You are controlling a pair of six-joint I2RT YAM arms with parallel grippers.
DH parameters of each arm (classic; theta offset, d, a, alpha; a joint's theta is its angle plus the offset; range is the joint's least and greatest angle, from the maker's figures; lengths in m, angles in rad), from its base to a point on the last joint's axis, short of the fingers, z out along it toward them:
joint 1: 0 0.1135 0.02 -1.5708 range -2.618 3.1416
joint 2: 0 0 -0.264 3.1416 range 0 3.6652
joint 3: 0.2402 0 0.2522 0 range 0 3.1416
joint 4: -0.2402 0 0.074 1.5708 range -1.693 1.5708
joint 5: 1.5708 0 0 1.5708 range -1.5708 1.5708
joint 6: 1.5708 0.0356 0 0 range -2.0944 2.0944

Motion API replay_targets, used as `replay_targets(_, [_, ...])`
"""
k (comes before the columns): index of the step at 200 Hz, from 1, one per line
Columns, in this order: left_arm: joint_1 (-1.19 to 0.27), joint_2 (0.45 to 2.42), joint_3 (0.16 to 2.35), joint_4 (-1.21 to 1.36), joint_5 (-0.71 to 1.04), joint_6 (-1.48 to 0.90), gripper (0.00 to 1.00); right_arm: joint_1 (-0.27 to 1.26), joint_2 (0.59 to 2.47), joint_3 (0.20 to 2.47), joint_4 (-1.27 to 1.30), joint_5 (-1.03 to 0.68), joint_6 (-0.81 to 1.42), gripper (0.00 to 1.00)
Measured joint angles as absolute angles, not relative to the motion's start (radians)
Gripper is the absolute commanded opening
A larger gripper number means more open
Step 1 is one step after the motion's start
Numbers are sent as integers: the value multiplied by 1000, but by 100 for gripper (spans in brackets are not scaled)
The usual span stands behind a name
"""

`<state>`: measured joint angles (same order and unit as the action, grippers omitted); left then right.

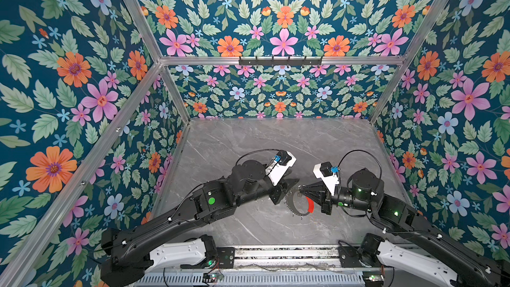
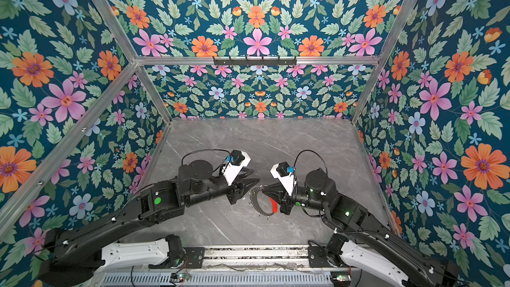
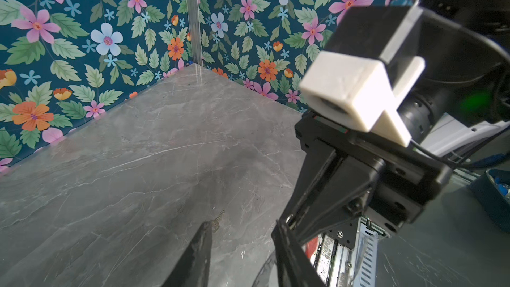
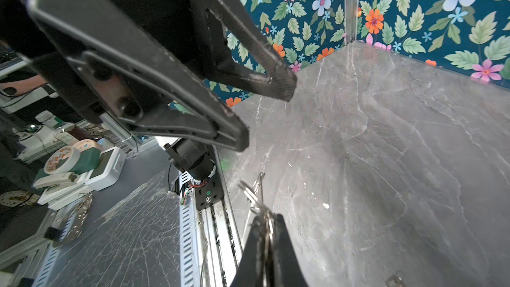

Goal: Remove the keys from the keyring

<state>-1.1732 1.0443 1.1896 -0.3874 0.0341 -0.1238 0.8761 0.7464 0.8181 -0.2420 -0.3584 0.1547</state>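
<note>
Grey marble tabletop (image 1: 248, 147) fills the floor of a flower-papered booth. Toward its front edge the keyring (image 1: 299, 214) sits under the right gripper (image 1: 301, 189), whose jaws are pressed together on its upper rim, with the red sleeve (image 1: 310, 205) on that arm's side; whether the hoop touches the stone I cannot tell. Silvery keys (image 4: 252, 190) jut from the pinch toward the left gripper (image 4: 263, 111), whose jaws stand spread and empty just beside them; the left arm looks best placed to draw a key off sideways. Beyond lies bare stone, then the floral walls (image 1: 281, 92).
</note>
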Motion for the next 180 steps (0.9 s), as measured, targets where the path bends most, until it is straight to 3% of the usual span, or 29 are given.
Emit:
replay_targets(39, [-1172, 1060, 1188, -390, 130, -124, 40, 878, 750, 826, -243, -336, 154, 0])
replay_targets(80, [-1172, 1069, 1177, -402, 198, -123, 22, 878, 757, 833, -243, -329, 154, 0])
replay_targets(123, [-1172, 1076, 1175, -419, 209, -123, 17, 878, 759, 835, -243, -318, 154, 0])
replay_targets(180, [-1172, 1083, 1186, -427, 176, -119, 26, 878, 762, 839, -243, -319, 154, 0])
